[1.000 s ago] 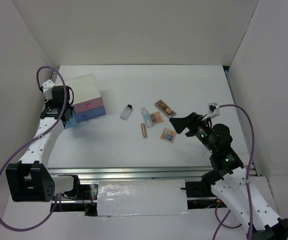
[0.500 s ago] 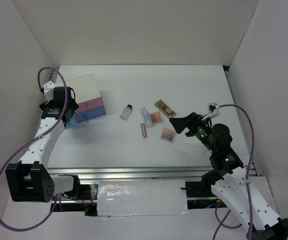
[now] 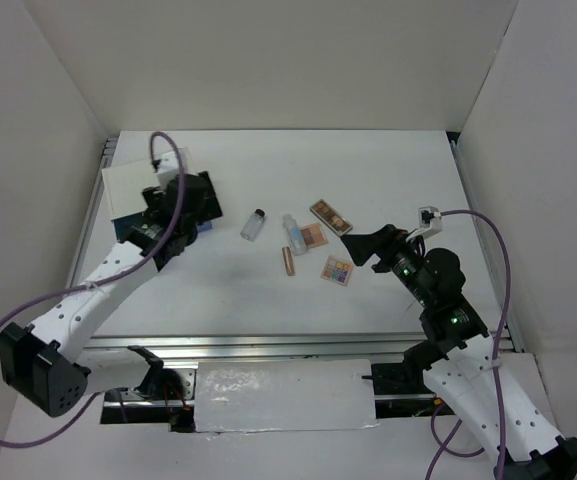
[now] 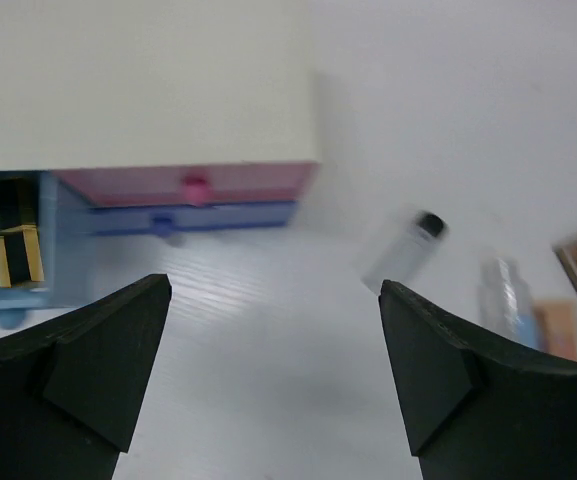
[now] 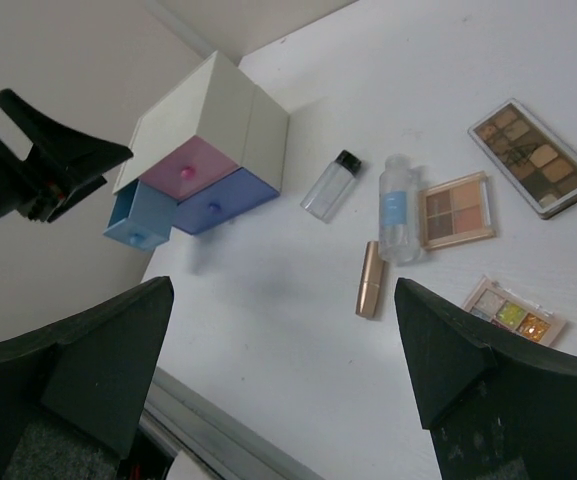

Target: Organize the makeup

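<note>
Left pincer [image 4: 273, 285]: spread wide with nothing in it, hanging above the table [image 3: 388, 170] just in front of the drawer box.
Right pincer [image 5: 283, 290]: also wide and holding nothing, raised over the near right part of the table and looking across at the makeup.
Drawer box [image 5: 208, 120]: white, at the far left, with a pink drawer [image 5: 183, 165] above a blue drawer [image 5: 223, 195]. A light-blue drawer [image 5: 138, 215] at its left side stands pulled out. Something yellowish shows inside it in the left wrist view, but I can't tell what.
Bottle [image 3: 255, 223]: clear with a dark cap, lying on its side between the box and the other makeup, apart from both.
Clear tube [image 3: 293, 233]: lying near the middle of the table, right against the left edge of the pinkish-tan palette [image 3: 313, 237].
Stick [image 3: 288, 261]: slim, brown-gold, lying flat just on the near side of the tube.
Brown palette [image 3: 331, 216]: flat, on the far side of the pinkish-tan one and close beside it.
Multicoloured palette [image 3: 337, 270]: flat, the piece of makeup nearest the right pincer, a little apart from the others.
</note>
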Controlling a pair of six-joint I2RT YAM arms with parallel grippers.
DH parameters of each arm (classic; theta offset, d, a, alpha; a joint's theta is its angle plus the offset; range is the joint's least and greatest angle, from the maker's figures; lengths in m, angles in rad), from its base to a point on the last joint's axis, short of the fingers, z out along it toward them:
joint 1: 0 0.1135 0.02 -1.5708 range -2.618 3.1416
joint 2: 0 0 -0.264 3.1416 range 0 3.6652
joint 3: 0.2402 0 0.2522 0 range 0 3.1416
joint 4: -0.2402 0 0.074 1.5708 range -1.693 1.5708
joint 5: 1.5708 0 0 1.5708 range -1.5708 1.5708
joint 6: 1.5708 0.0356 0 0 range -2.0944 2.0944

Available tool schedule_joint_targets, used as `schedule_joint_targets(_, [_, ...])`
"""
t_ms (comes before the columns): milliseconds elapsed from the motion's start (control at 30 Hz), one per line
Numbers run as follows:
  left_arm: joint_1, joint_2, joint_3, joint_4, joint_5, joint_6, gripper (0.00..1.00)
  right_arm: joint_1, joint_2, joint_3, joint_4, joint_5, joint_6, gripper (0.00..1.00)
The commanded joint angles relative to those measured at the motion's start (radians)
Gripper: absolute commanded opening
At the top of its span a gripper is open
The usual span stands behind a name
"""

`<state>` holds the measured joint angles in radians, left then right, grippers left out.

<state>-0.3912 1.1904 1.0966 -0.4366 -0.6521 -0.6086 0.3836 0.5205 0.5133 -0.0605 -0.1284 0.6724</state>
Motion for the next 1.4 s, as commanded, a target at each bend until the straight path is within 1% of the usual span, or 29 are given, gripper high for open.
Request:
schedule_joint_targets(0, [-0.234, 0.104, 0.052, 0.001, -0.049, -0.063, 0.99, 0.003, -0.059, -0.019, 0.008, 0.097, 0.004, 1.0])
schedule_joint_targets(33, [-0.276, 0.136, 0.057, 0.009, -0.037, -0.088, 0.99, 0.001, -0.094, -0.022, -0.002, 0.124, 0.01, 1.0])
schedule_joint_targets(67, [-0.311, 0.168, 0.062, 0.034, -0.028, -0.109, 0.99, 0.003, -0.114, -0.024, -0.024, 0.198, 0.021, 1.0])
schedule_joint_targets(100, [-0.375, 0.243, 0.075, 0.039, -0.024, -0.132, 0.98, 0.003, -0.134, -0.035, -0.031, 0.229, 0.03, 1.0])
schedule_joint_targets(167, [-0.425, 0.325, 0.135, 0.039, -0.027, -0.181, 0.98, 0.001, -0.192, -0.053, -0.05, 0.289, 0.055, 1.0])
schedule_joint_targets(200, [-0.458, 0.407, 0.161, 0.02, -0.033, -0.197, 0.97, 0.001, -0.207, -0.058, -0.053, 0.333, 0.065, 1.0])
schedule_joint_targets(267, [-0.485, 0.489, 0.239, -0.007, -0.044, -0.241, 0.97, 0.001, -0.24, -0.067, -0.056, 0.354, 0.069, 1.0])
schedule_joint_targets(300, [-0.495, 0.562, 0.262, -0.017, -0.041, -0.247, 0.97, 0.003, -0.243, -0.065, -0.058, 0.357, 0.066, 1.0])
schedule_joint_targets(400, [-0.505, 0.677, 0.345, -0.025, -0.006, -0.276, 0.96, 0.0, -0.208, -0.053, -0.059, 0.328, 0.058, 1.0])
schedule_joint_targets(467, [-0.508, 0.712, 0.355, -0.016, 0.009, -0.286, 0.95, 0.001, -0.188, -0.042, -0.061, 0.313, 0.053, 1.0])
schedule_joint_targets(567, [-0.511, 0.745, 0.342, 0.002, 0.011, -0.307, 0.91, 0.001, -0.168, -0.035, -0.061, 0.296, 0.047, 1.0])
schedule_joint_targets(600, [-0.509, 0.758, 0.339, 0.001, 0.009, -0.31, 0.88, 0.001, -0.169, -0.035, -0.059, 0.294, 0.046, 1.0])
schedule_joint_targets(667, [-0.511, 0.768, 0.322, 0.005, 0.009, -0.326, 0.86, 0.001, -0.175, -0.038, -0.058, 0.293, 0.047, 1.0])
schedule_joint_targets(700, [-0.509, 0.772, 0.307, 0.015, 0.012, -0.326, 0.83, 0.0, -0.181, -0.039, -0.055, 0.291, 0.047, 1.0])
schedule_joint_targets(833, [-0.509, 0.807, 0.299, 0.036, 0.028, -0.335, 0.77, 0.001, -0.186, -0.042, -0.055, 0.286, 0.046, 1.0])
schedule_joint_targets(900, [-0.509, 0.828, 0.304, 0.024, 0.032, -0.341, 0.71, 0.0, -0.185, -0.042, -0.053, 0.285, 0.046, 1.0])
schedule_joint_targets(967, [-0.509, 0.836, 0.298, 0.019, 0.035, -0.356, 0.71, 0.0, -0.18, -0.041, -0.052, 0.282, 0.044, 1.0])
schedule_joint_targets(1033, [-0.509, 0.833, 0.281, 0.021, 0.035, -0.365, 0.7, 0.0, -0.178, -0.041, -0.053, 0.279, 0.044, 1.0])
schedule_joint_targets(1133, [-0.509, 0.821, 0.255, 0.018, 0.028, -0.378, 0.59, 0.001, -0.178, -0.042, -0.048, 0.277, 0.046, 1.0])
schedule_joint_targets(1167, [-0.511, 0.812, 0.249, 0.019, 0.028, -0.381, 0.5, 0.001, -0.178, -0.042, -0.048, 0.277, 0.046, 1.0])
schedule_joint_targets(1233, [-0.511, 0.799, 0.23, 0.012, 0.028, -0.39, 0.43, 0.0, -0.177, -0.042, -0.05, 0.277, 0.044, 1.0])
schedule_joint_targets(1267, [-0.517, 0.778, 0.224, 0.009, 0.023, -0.39, 0.33, -0.002, -0.177, -0.042, -0.048, 0.277, 0.046, 1.0])
schedule_joint_targets(1300, [-0.525, 0.766, 0.212, 0.006, 0.014, -0.398, 0.29, 0.001, -0.174, -0.042, -0.048, 0.277, 0.044, 1.0])
schedule_joint_targets(1333, [-0.538, 0.737, 0.206, -0.008, -0.004, -0.401, 0.21, 0.0, -0.174, -0.042, -0.047, 0.276, 0.044, 1.0])
schedule_joint_targets(1367, [-0.547, 0.72, 0.195, -0.014, -0.012, -0.401, 0.19, 0.001, -0.172, -0.042, -0.047, 0.276, 0.042, 1.0])
